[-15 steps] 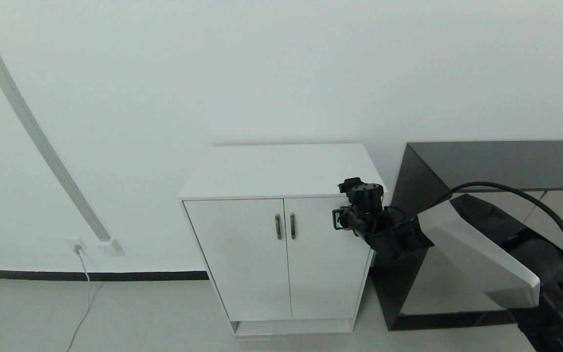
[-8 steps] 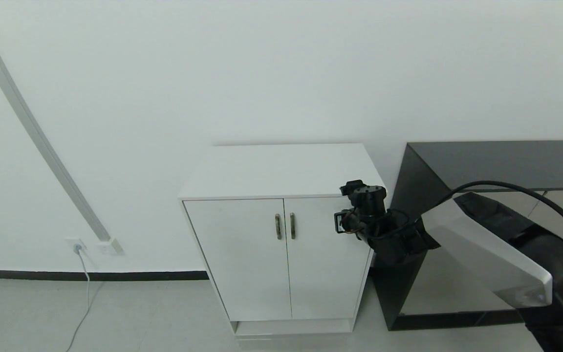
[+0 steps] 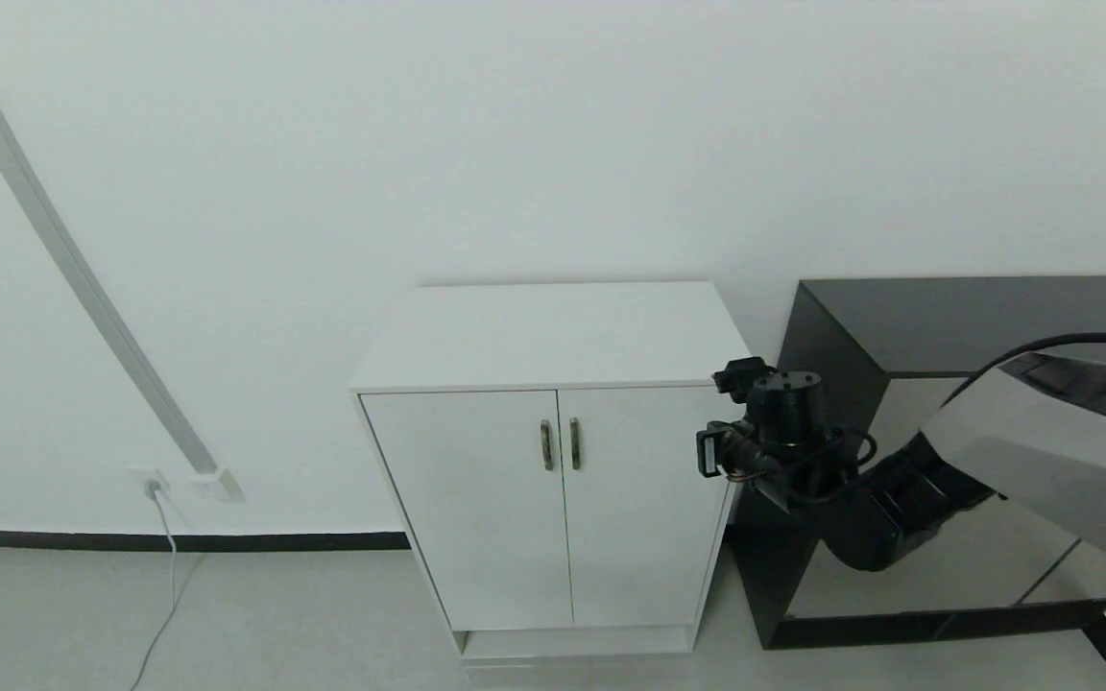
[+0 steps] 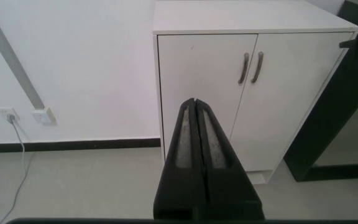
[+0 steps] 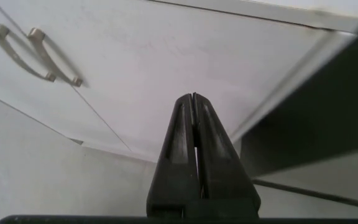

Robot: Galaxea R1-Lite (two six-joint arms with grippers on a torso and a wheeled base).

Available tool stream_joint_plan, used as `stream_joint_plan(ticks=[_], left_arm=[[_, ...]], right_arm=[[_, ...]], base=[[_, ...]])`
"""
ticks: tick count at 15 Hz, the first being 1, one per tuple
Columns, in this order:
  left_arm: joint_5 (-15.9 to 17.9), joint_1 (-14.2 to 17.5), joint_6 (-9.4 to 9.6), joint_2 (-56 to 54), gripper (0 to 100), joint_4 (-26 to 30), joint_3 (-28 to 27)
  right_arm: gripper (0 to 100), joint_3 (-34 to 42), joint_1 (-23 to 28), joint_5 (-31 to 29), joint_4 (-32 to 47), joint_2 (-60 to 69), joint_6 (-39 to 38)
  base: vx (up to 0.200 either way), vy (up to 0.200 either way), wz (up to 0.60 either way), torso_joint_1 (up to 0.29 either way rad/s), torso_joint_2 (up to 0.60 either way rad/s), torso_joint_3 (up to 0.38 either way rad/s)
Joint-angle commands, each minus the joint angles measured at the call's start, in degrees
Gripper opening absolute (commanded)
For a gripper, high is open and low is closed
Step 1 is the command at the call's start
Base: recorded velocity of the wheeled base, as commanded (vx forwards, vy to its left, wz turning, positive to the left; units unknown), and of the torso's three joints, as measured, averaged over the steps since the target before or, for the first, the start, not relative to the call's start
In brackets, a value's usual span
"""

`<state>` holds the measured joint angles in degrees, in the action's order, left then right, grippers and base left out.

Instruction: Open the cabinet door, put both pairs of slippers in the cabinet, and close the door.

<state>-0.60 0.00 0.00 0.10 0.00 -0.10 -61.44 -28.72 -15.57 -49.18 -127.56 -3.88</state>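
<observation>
Inspecting the white cabinet (image 3: pixel 553 336), we are finding it standing against the wall with both doors shut. The left door (image 3: pixel 467 509) and right door (image 3: pixel 639 509) are meeting flush at the central seam. The left handle (image 3: pixel 546 444) and right handle (image 3: pixel 574 443) are sitting side by side there, untouched.

The right end effector (image 5: pixel 194 98) is clenched on nothing, its fingers pressed together. It is pointing at the right door near that door's outer edge, well apart from the handles. In the head view, the right arm (image 3: pixel 860 518) is hanging level with the cabinet's upper right front corner, in front of the dark sideboard (image 3: pixel 947 317), which is standing just beside the cabinet's right side.

The left end effector (image 4: pixel 194 102) is likewise clenched and carrying nothing. It is hovering well back from the cabinet, facing the left door.

The floor (image 3: pixel 275 614) is stretching leftward from the cabinet's base towards a wall socket (image 3: pixel 152 480) and its trailing cable (image 3: pixel 169 566).
</observation>
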Motion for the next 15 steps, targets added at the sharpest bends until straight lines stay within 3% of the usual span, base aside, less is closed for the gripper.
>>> stream_joint_plan(ticks=[1,3,6,15], left_arm=[[-0.02,0.0,0.0,-0.01,0,0.0,0.01],[-0.02,0.0,-0.09,-0.01,0,0.0,0.01],[-0.02,0.0,0.0,-0.01,0,0.0,0.01],[-0.02,0.0,0.0,-0.01,0,0.0,0.01]], right_arm=[[0,10.2,0.33,-0.43,-3.03,10.23,0.01],[0,21.01,1.83,-2.8,-6.02,18.67,0.01],[0,31.38,5.34,-4.56,-6.37,26.58,0.01],[0,52.56,17.03,-6.32,-3.38,53.65,1.06]], base=[[0.0,0.0,0.0,0.0,0.0,0.0],[0.0,0.0,0.0,0.0,0.0,0.0],[0.0,0.0,0.0,0.0,0.0,0.0],[0.0,0.0,0.0,0.0,0.0,0.0]])
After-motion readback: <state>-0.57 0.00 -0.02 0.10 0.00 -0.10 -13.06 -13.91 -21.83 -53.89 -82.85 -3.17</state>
